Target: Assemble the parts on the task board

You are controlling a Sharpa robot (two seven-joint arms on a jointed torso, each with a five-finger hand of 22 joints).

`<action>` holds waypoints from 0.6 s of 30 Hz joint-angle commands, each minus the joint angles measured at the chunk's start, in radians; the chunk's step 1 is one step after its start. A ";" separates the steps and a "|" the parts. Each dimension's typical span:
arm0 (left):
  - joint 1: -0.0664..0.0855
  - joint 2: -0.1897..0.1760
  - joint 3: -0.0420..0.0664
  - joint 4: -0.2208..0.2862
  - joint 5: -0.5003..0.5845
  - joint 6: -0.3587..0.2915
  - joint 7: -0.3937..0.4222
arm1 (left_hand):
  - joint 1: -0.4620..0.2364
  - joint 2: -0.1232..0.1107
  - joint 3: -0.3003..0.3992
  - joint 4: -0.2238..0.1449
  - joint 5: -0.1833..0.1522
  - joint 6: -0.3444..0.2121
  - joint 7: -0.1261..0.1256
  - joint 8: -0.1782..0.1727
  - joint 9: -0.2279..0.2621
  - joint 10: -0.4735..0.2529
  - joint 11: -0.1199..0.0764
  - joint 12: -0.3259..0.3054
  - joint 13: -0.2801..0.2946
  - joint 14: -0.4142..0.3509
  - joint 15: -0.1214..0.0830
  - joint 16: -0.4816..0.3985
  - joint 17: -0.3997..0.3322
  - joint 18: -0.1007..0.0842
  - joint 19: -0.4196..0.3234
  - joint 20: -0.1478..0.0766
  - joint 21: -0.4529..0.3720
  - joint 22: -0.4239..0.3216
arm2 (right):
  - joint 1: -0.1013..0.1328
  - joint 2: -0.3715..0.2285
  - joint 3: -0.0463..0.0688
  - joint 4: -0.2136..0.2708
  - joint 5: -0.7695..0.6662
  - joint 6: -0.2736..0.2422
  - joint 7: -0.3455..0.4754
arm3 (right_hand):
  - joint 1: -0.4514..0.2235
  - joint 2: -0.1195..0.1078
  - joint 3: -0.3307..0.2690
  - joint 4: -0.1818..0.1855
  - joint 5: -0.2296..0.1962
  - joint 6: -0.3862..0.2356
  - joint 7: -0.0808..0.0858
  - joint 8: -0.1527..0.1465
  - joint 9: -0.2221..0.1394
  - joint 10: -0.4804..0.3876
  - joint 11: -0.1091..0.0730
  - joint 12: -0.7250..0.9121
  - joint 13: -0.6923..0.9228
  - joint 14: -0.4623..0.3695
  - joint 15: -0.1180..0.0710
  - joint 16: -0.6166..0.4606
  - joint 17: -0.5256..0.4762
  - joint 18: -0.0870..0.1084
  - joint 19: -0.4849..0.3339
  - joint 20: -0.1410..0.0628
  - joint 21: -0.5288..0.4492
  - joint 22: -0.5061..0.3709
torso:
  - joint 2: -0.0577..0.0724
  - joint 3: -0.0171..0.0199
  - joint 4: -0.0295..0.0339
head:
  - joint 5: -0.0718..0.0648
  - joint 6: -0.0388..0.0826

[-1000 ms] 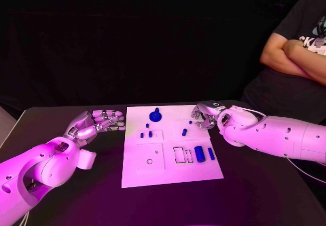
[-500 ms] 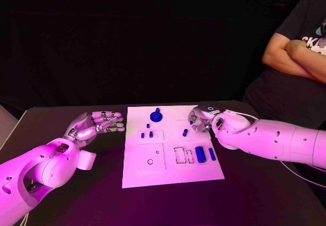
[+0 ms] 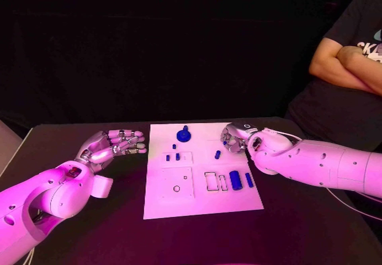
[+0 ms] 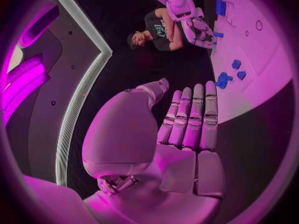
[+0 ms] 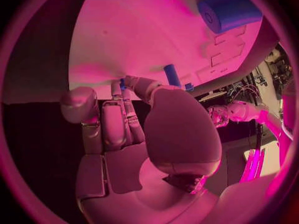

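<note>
Right hand (image 3: 236, 139) has crept slightly further in over the board's (image 3: 199, 199) right edge since a second ago — fingers curled down near the small blue peg (image 3: 217, 155), can't tell if they're pinching anything (wrist view shows a bit of blue at the fingertips (image 5: 122, 86), unclear). Left hand (image 3: 111, 144) hasn't budged: hovers off the board's left edge, fingers apart, holding nothing. Parts unmoved — round blue knob (image 3: 184, 134) at the far end, blue cylinder (image 3: 235, 180) and slim bar (image 3: 249, 180) near the right side.
</note>
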State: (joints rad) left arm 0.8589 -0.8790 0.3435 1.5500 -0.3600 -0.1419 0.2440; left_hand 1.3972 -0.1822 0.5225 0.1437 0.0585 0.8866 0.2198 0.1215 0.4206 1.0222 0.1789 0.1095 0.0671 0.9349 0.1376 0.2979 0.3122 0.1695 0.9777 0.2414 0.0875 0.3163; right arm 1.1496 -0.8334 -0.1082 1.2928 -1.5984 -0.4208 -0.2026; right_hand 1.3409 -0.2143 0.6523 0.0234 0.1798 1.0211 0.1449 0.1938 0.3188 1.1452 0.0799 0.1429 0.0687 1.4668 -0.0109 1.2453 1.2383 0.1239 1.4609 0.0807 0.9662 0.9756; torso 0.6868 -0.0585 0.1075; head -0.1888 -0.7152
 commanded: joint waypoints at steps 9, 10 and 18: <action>-0.002 0.001 0.001 0.002 0.007 0.008 -0.007 | 0.002 0.005 -0.010 0.003 -0.003 0.004 0.016 0.002 -0.002 -0.004 0.003 0.005 0.002 0.012 0.000 -0.004 0.004 0.013 0.009 -0.001 -0.005 -0.004 | -0.013 0.023 -0.004 0.000 -0.016 0.006 -0.015 | 0.001 0.025 0.026 -0.009 -0.008 0.041 -0.005 0.034 0.021 0.028 -0.007 0.014 0.006 0.049 -0.008 0.013 -0.007 -0.003 0.005 -0.009 0.005 0.004 | 0.000 0.0017 -0.0003 | -0.005 -0.005; -0.002 0.000 0.001 0.002 0.007 0.008 -0.007 | 0.002 0.005 -0.010 0.003 -0.003 0.004 0.016 0.002 -0.002 -0.004 0.003 0.005 0.002 0.012 0.000 -0.004 0.004 0.013 0.009 -0.001 -0.005 -0.004 | -0.015 0.024 -0.004 0.000 -0.019 0.005 -0.019 | 0.002 0.028 0.029 -0.010 -0.007 0.046 -0.007 0.038 0.024 0.027 -0.008 0.013 0.005 0.048 -0.008 0.012 -0.009 -0.003 0.004 -0.009 0.003 0.002 | 0.000 0.0016 -0.0005 | -0.006 -0.005; -0.006 -0.002 0.001 0.003 0.007 0.006 -0.010 | 0.002 0.005 -0.010 0.003 -0.003 0.004 0.016 0.003 -0.002 -0.003 0.003 0.006 0.002 0.013 0.000 -0.004 0.004 0.013 0.010 -0.001 -0.005 -0.005 | -0.020 0.029 -0.004 0.002 -0.034 -0.013 -0.034 | 0.006 0.033 0.043 -0.020 0.000 0.052 -0.006 0.048 0.033 0.021 -0.006 0.000 -0.001 0.045 -0.008 0.008 -0.020 -0.002 0.000 -0.010 -0.004 -0.003 | 0.000 0.0010 -0.0005 | -0.007 -0.002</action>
State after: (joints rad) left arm 0.8547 -0.8816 0.3435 1.5504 -0.3595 -0.1415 0.2331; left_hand 1.3972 -0.1822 0.5201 0.1462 0.0585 0.8903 0.2235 0.1215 0.4197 1.0222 0.1789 0.1095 0.0678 0.9421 0.1377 0.2979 0.3156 0.1694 0.9811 0.2379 0.0877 0.3132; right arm 1.1395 -0.8151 -0.1060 1.2866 -1.6160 -0.4513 -0.2433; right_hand 1.3439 -0.1904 0.6926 0.0018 0.1739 1.0669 0.1371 0.2366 0.3515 1.1717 0.0766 0.1470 0.0693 1.4667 -0.0109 1.2542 1.2188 0.1239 1.4645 0.0770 0.9661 0.9728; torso 0.6866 -0.0571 0.1073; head -0.1958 -0.7209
